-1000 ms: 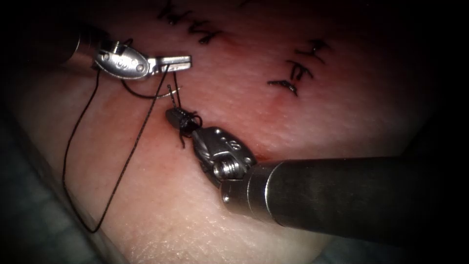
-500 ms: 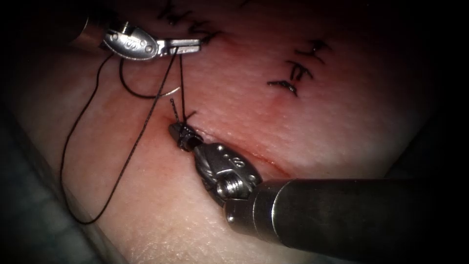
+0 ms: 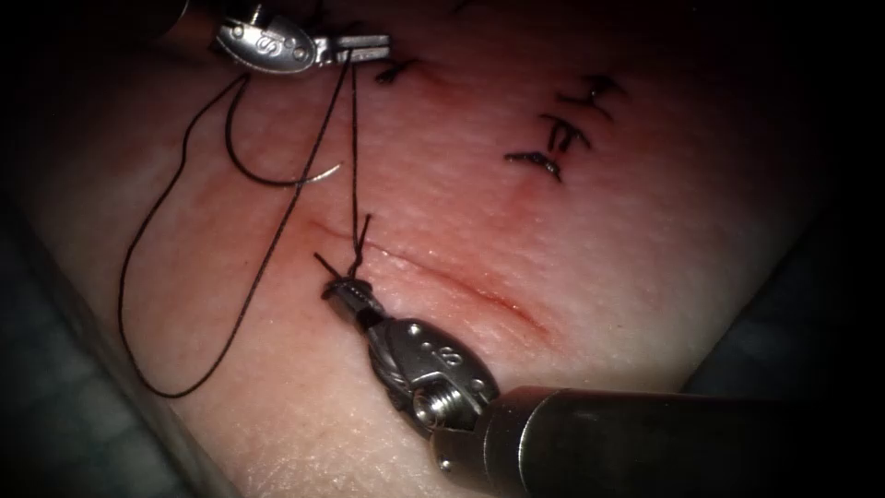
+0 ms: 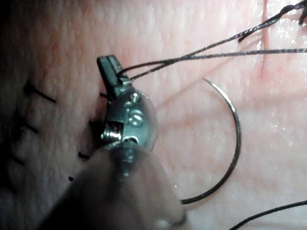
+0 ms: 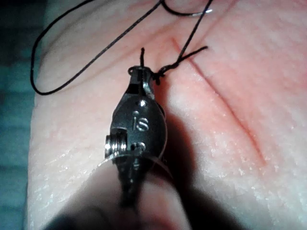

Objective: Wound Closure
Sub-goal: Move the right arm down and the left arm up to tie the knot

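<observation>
Right gripper (image 3: 348, 293) nearest, at the near left end of the cut (image 3: 461, 286), clamped on the short thread tail beside the knot (image 3: 355, 267). Thread (image 3: 354, 157) runs from the knot straight away to the left gripper (image 3: 364, 46), far beyond the cut, pinched on two strands. Needle (image 3: 277, 171) lies free on the tissue (image 3: 599, 240) between knot and left gripper, left of the cut, held by neither, not in the tissue. Slack thread loops wide left of the needle. Stitches (image 3: 553, 138) sit beyond the cut to the right.
</observation>
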Motion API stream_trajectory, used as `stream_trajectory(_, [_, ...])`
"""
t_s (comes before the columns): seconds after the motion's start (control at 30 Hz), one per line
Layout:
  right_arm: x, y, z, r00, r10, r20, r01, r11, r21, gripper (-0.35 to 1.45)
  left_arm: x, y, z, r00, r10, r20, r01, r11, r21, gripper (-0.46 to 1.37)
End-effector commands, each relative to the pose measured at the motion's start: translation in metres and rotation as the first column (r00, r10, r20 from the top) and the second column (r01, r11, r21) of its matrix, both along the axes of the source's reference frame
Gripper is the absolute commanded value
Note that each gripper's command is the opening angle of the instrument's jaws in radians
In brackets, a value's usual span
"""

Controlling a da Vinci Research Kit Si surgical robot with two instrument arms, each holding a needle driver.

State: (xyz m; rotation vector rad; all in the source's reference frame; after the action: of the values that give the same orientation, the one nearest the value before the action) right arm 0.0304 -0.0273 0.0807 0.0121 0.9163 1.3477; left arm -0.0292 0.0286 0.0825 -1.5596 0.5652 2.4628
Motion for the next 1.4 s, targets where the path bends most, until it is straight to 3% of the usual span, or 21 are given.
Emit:
stream_trajectory(0.03, [0.0001, 0.0000, 0.0000, 1.000, -0.001, 0.009, 0.001, 1.000, -0.005, -0.35, -0.0002, 0.0001, 0.0002, 0.999, 0.019, -0.028, -0.019, 1.000, 0.001, -0.35])
stream_trajectory(0.43, [0.0009, -0.0005, -0.0003, 0.999, -0.022, -0.023, 0.022, 1.000, -0.015, -0.35, -0.0024, 0.0039, 0.0015, 0.996, 0.006, -0.084, -0.009, 0.999, -0.033, -0.35])
stream_trajectory(0.53, [0.0012, -0.0008, -0.0002, 0.999, -0.016, -0.045, 0.017, 1.000, 0.026, -0.35, -0.0027, 0.0046, 0.0019, 0.997, 0.001, -0.083, -0.004, 0.999, -0.039, -0.35])
stream_trajectory(1.07, [0.0016, -0.0017, -0.0002, 0.998, -0.023, -0.057, 0.028, 0.997, 0.075, -0.35, -0.0033, 0.0074, 0.0020, 0.992, 0.006, -0.130, -0.017, 0.996, -0.089, -0.35])
stream_trajectory(1.2, [0.0016, -0.0021, 0.0001, 0.998, -0.038, -0.045, 0.042, 0.995, 0.095, -0.35, -0.0036, 0.0080, 0.0017, 0.985, -0.023, -0.172, -0.001, 0.990, -0.139, -0.35])
stream_trajectory(1.4, [0.0018, -0.0028, 0.0006, 0.998, -0.048, -0.032, 0.051, 0.993, 0.107, -0.35, -0.0037, 0.0098, 0.0007, 0.981, -0.081, -0.174, 0.049, 0.983, -0.179, -0.35])
